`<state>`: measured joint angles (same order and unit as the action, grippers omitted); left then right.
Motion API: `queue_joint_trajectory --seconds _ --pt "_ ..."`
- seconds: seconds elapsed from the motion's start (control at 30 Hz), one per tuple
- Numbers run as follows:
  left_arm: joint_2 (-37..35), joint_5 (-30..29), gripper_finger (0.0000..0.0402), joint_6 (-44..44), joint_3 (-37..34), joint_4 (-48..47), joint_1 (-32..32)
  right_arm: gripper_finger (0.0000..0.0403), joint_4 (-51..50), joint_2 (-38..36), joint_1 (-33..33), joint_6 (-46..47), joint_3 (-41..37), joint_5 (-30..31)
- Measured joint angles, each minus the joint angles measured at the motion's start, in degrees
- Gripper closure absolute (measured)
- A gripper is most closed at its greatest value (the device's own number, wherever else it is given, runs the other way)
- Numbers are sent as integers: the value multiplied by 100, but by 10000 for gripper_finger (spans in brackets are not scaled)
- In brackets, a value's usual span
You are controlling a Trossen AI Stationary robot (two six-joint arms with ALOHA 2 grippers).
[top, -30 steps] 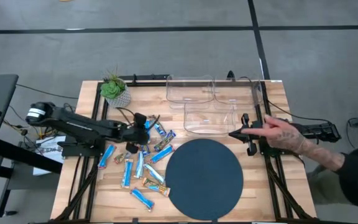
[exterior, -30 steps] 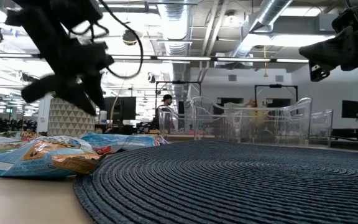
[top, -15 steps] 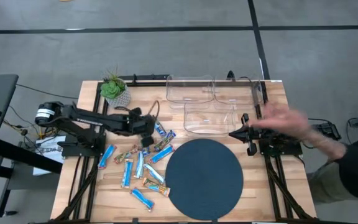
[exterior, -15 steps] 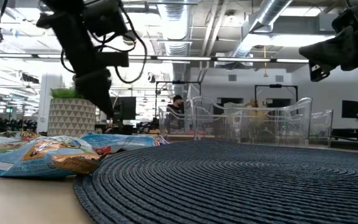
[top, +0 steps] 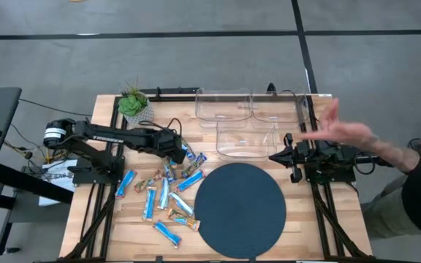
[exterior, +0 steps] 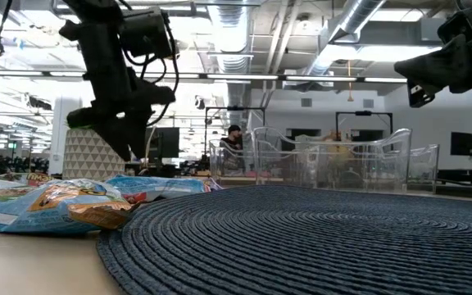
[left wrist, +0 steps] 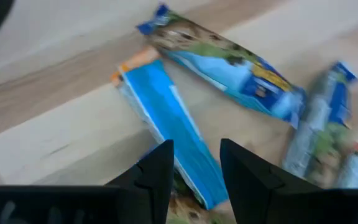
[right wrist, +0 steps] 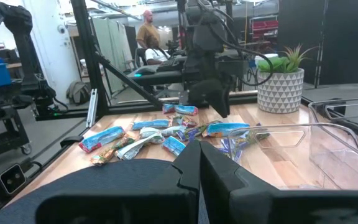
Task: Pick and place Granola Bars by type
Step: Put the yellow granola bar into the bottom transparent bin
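Note:
The granola bars point(top: 168, 191) lie scattered flat on the wooden table's left half, mostly light-blue wrappers with a few brown-gold ones; they also show in the low view point(exterior: 47, 205) and the right wrist view point(right wrist: 166, 134). My left gripper point(top: 179, 155) hovers open over the far end of the pile. In its wrist view the left gripper point(left wrist: 194, 163) stands with one finger on either side of a light-blue bar point(left wrist: 166, 118), pointing down, above it. My right gripper point(top: 272, 156) waits shut at the table's right side, near the bins; the right gripper point(right wrist: 197, 165) holds nothing.
Several clear plastic bins point(top: 247, 124) stand at the far right of the table. A round dark woven mat point(top: 240, 210) covers the near middle. A potted plant point(top: 135, 106) sits at the far left. A person's hand point(top: 342, 131) reaches in above my right arm.
My left gripper has made about a quarter turn in place, over the far end of the bar pile. The person's hand, which lay on my right arm, has lifted off it and swung toward the far edge. The bars have not moved.

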<state>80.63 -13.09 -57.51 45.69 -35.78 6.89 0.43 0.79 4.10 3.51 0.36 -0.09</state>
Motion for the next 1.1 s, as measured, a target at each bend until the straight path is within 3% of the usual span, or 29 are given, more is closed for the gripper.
queue_joint_trajectory --seconds 0.27,0.73,1.1 --pt "337 -87 271 -177 -4 57 36 403 2 -1 0 -2 -2 -1" --pt "923 -13 174 -527 -1 523 292 403 0 1 0 -2 0 1" --pt "950 -9 166 -706 0 365 298 403 1 0 0 -2 0 2"
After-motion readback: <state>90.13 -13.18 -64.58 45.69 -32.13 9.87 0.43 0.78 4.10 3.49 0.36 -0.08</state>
